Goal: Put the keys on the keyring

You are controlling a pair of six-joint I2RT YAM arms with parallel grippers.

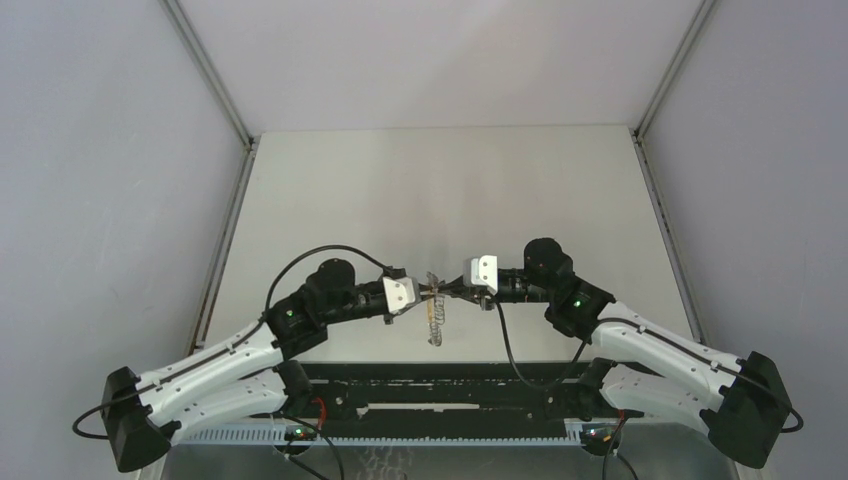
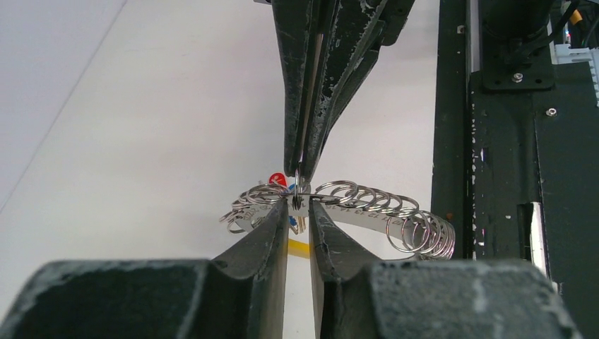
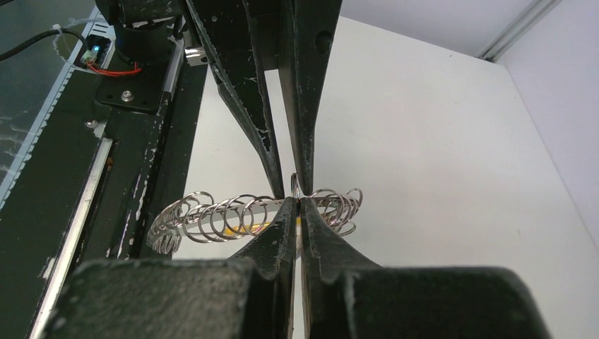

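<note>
My right end effector (image 3: 299, 202) is pinched together on the silver wire keyring bunch (image 3: 212, 219), likely steadying it for threading. Left end effector (image 2: 299, 205) stands narrowly apart; whether it grips, I cannot tell.

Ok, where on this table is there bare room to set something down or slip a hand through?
Free: the table's whole far half, up to the back wall, plus narrower patches outside the left arm and right arm, toward the side rails. Crowded: near centre, where left tool and right tool meet at the ring bundle.
</note>
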